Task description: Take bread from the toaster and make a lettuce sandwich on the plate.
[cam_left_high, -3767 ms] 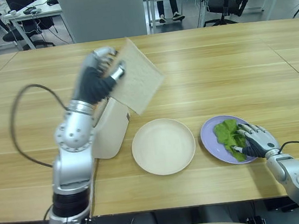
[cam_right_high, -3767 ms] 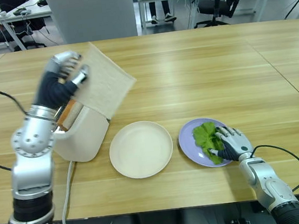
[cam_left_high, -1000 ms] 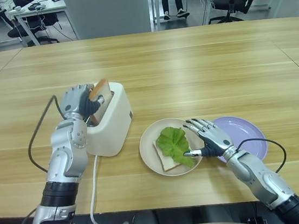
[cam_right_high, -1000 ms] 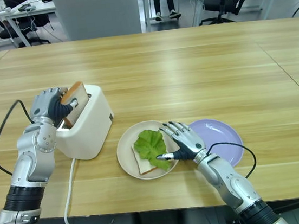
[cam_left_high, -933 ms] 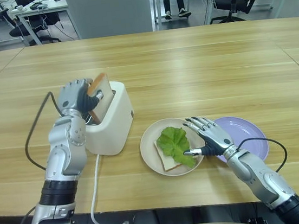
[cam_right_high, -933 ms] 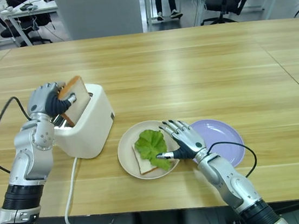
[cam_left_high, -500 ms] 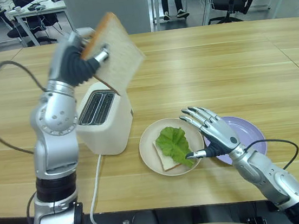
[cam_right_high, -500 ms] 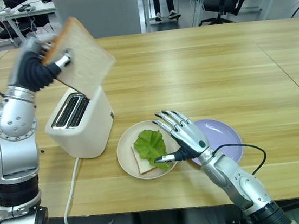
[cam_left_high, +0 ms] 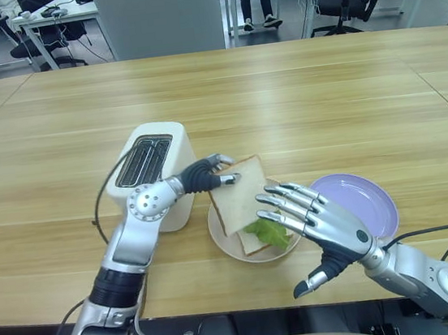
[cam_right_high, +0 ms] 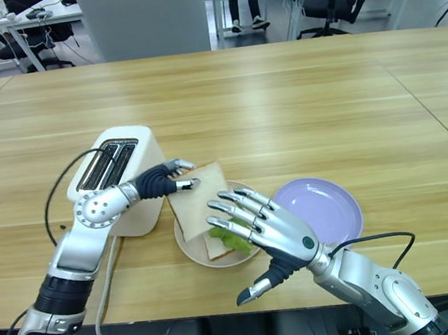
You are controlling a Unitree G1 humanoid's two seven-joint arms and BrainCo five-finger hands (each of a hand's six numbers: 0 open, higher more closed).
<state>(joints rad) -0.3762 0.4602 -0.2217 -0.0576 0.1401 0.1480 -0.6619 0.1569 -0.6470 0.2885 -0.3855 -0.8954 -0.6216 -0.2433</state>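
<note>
Bread slice (cam_left_high: 239, 192) tilted over cream plate (cam_left_high: 216, 235), far-left corner pinched in curled fingers of left hand (cam_left_high: 207, 172). Beneath it, lettuce (cam_left_high: 266, 230) on lower slice (cam_left_high: 254, 246). Right hand (cam_left_high: 321, 225) hovers nearer, fingers spread, holding nothing. Toaster (cam_left_high: 146, 165) left, purple plate (cam_left_high: 367, 203) right. Half-second ago, slice was high above toaster.

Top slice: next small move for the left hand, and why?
Probably lower it flat and let go. The left hand holds the top slice by a corner, tilted over the lettuce and bottom slice on the plate; the right hand is open, holding nothing.
</note>
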